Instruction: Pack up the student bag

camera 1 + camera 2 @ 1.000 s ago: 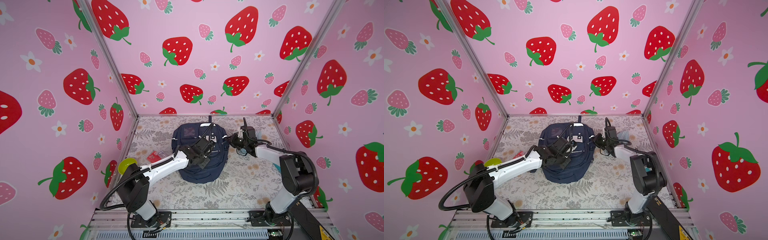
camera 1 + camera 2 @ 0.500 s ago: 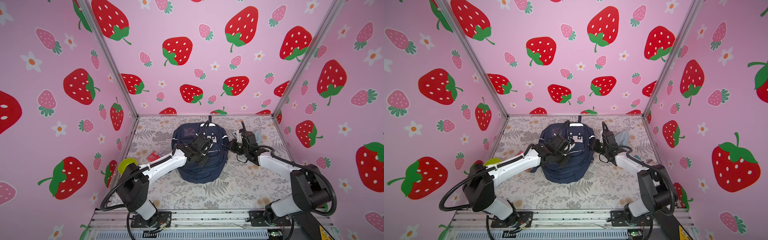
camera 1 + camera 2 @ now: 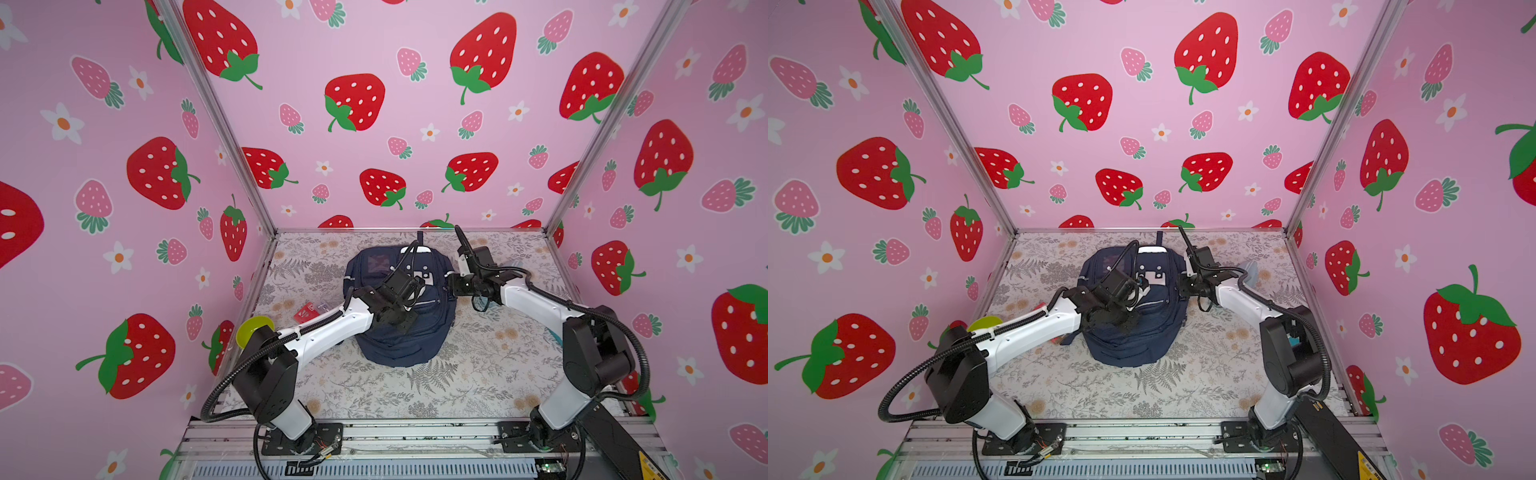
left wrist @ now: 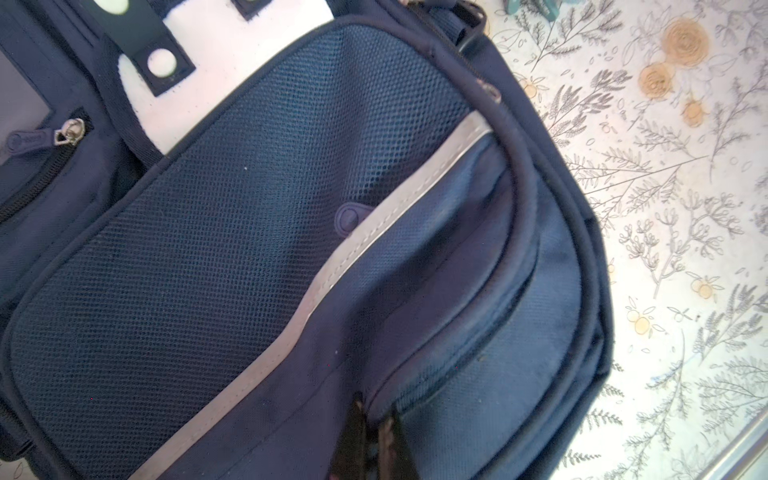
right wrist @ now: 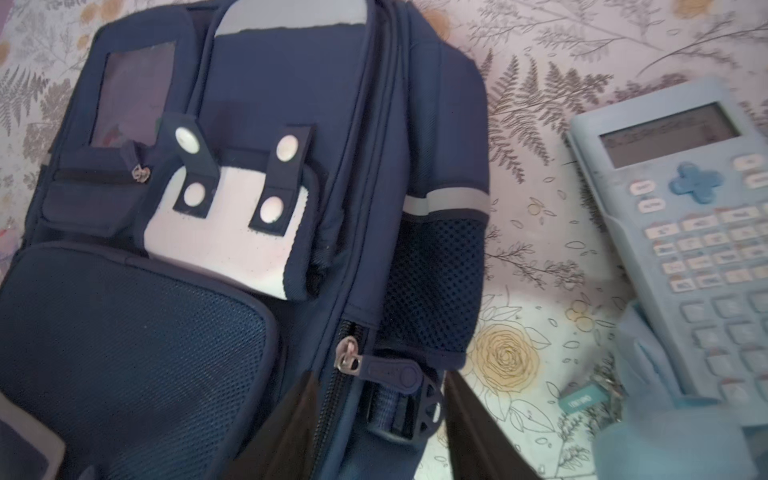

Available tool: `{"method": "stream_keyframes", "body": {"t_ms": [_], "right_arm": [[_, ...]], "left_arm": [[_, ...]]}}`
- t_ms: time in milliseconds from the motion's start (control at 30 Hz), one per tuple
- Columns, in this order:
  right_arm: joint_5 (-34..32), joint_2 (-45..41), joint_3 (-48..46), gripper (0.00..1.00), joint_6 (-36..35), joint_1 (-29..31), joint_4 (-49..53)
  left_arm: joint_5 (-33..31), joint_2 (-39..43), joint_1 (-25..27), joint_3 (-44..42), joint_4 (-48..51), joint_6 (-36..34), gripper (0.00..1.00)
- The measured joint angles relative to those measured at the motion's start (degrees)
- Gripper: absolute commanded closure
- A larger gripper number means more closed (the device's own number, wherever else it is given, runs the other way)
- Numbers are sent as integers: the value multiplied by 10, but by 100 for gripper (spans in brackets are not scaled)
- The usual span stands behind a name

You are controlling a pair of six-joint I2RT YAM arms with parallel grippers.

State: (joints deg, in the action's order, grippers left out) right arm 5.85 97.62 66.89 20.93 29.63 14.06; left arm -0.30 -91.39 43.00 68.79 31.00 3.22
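Navy fabric student bag (image 3: 405,349) is lying flat, front up, mid-table (image 3: 478,374), btwn both arms. Its long axis is running near–far: top loop is pointing at the far wall, base is facing the near edge, top leaning slightly right.

Left gripper (image 4: 372,436) is sitting on the bag's front, fingers pressed together on a fold of fabric by a pocket seam, prob. steadying it. Right gripper (image 5: 384,428) is hovering at the bag's right side w/ fingers spread. The zip pull (image 5: 386,370) is lying btwn them, unpinched.

Step in hand, I'm guessing: opening the main zip so things can go in. Next move is calling for the right fingers closing squarely on that small tab, then dragging it along the track while the left is holding the cloth taut. Pale blue calculator (image 5: 685,232) is lying on the table just right of the bag, not yet packed.
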Motion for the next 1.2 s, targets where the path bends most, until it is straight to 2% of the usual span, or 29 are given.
{"method": "stream_keyframes", "body": {"t_ms": [167, 400, 667, 800, 1033, 1200], "right_arm": [[-6, 22, 5, 48, -52, 0, 16], [-16, 31, 8, 60, -97, 1, 27], [-20, 63, 25, 59, -144, 1, 23], [-17, 63, 24, 54, -165, 0, 10], [-21, 59, 16, 54, -130, -13, -14], [-20, 7, -30, 53, -73, -20, -27]], "left_arm": [[4, 0, -1, 0, 0, 0, 100], [9, 0, -3, 0, 1, 0, 100], [10, 0, -3, 0, 1, -3, 100], [10, 0, -3, 0, 2, -4, 100], [11, 0, -3, 0, 2, -4, 100], [12, -2, -3, 1, 2, -4, 100]]}}
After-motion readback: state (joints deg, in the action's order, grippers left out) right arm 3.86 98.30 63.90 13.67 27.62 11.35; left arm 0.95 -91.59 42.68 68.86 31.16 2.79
